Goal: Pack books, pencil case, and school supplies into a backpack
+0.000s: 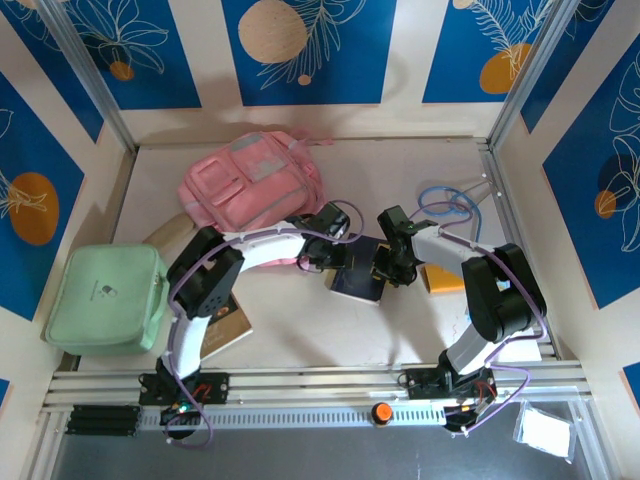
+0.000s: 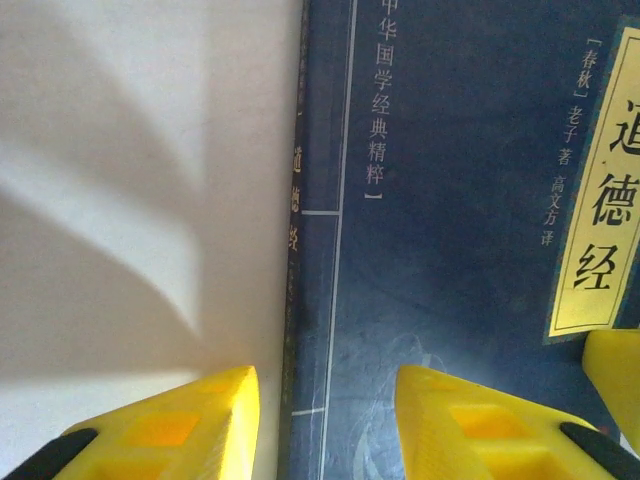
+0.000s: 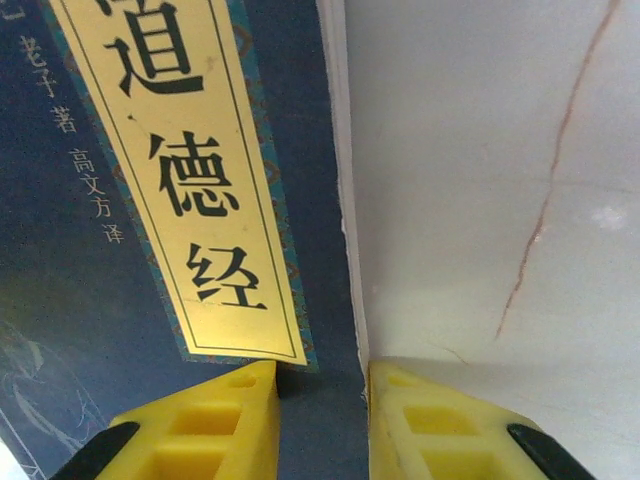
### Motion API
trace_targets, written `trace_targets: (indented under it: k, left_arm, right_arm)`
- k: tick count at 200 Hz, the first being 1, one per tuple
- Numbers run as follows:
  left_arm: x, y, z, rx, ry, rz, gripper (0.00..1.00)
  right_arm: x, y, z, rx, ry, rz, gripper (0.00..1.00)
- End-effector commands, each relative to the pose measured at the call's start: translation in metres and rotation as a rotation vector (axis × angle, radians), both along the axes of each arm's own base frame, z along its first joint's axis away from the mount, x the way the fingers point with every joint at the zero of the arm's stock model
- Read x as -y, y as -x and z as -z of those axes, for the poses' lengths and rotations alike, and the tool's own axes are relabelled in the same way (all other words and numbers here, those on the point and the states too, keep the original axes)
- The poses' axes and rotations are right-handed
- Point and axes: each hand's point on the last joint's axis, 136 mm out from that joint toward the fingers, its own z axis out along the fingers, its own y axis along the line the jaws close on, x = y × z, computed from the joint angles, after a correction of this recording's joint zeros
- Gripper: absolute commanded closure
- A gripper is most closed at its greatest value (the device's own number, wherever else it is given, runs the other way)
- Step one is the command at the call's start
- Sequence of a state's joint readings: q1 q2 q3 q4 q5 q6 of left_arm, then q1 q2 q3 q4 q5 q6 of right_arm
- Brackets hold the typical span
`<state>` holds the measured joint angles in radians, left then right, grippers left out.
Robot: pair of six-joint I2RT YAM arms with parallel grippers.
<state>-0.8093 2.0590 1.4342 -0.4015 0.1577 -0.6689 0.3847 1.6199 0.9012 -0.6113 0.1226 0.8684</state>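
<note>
A dark navy book (image 1: 358,282) with a pale yellow title label (image 3: 190,180) lies flat mid-table. My left gripper (image 1: 328,266) stands over its spine edge. In the left wrist view the gripper (image 2: 325,385) is open, one yellow finger (image 2: 190,420) over bare table and the other over the cover (image 2: 450,250). My right gripper (image 1: 388,266) is at the opposite edge. In the right wrist view it (image 3: 320,375) is narrowly open, straddling the page edge of the book (image 3: 90,250). The pink backpack (image 1: 250,180) lies behind. A tan pencil case (image 1: 163,232) sits left of it.
A pale green zipped case (image 1: 105,298) sits at the near left. A brown book (image 1: 228,326) lies partly under the left arm, and a yellow book (image 1: 440,279) peeks out beside the right arm. A blue cable (image 1: 445,200) loops at the back right. Walls enclose the table.
</note>
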Motion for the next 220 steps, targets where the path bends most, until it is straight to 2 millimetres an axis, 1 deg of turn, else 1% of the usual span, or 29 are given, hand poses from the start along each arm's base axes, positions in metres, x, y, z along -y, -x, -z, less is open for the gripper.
trace_targets:
  k: [1, 26, 41, 56, 69, 88, 114, 156, 174, 193, 204, 220]
  left_arm:
    - [0.003, 0.003, 0.006, -0.039, -0.002, 0.007, 0.59]
    - [0.006, 0.004, 0.009, -0.062, 0.004, 0.014, 0.59]
    - [0.013, 0.007, 0.009, -0.086, 0.032, 0.035, 0.59]
    - [0.027, 0.014, 0.003, -0.123, 0.111, 0.078, 0.59]
    - [0.035, 0.014, -0.003, -0.161, 0.196, 0.084, 0.59]
    - [0.044, 0.011, -0.019, -0.185, 0.322, 0.09, 0.6]
    - [0.058, 0.018, -0.047, -0.196, 0.445, 0.145, 0.64]
    - [0.061, 0.025, -0.093, -0.151, 0.557, 0.181, 0.7]
    - [0.061, 0.027, -0.104, -0.14, 0.583, 0.188, 0.72]
    - [0.059, 0.029, -0.103, -0.143, 0.579, 0.188, 0.72]
    - [0.058, 0.029, -0.094, -0.162, 0.56, 0.177, 0.72]
    - [0.054, 0.028, -0.076, -0.198, 0.496, 0.147, 0.71]
  right_arm:
    - [0.004, 0.007, 0.015, -0.048, 0.023, 0.008, 0.75]
    - [0.003, 0.007, 0.015, -0.051, 0.016, 0.009, 0.76]
    - [0.002, 0.007, 0.017, -0.054, 0.011, 0.01, 0.76]
    - [0.0, 0.006, 0.017, -0.052, 0.0, 0.01, 0.76]
    - [-0.002, 0.006, 0.019, -0.052, -0.014, 0.013, 0.76]
    - [-0.007, 0.003, 0.02, -0.049, -0.037, 0.022, 0.77]
    - [-0.009, 0.0, 0.02, -0.042, -0.06, 0.024, 0.78]
    - [-0.014, -0.012, 0.007, 0.035, -0.148, -0.002, 0.81]
    - [-0.014, -0.016, 0.001, 0.066, -0.177, -0.012, 0.82]
    - [-0.012, -0.019, -0.004, 0.097, -0.194, -0.022, 0.83]
    - [-0.013, -0.02, -0.005, 0.108, -0.204, -0.031, 0.83]
    - [-0.013, -0.021, -0.005, 0.108, -0.204, -0.034, 0.83]
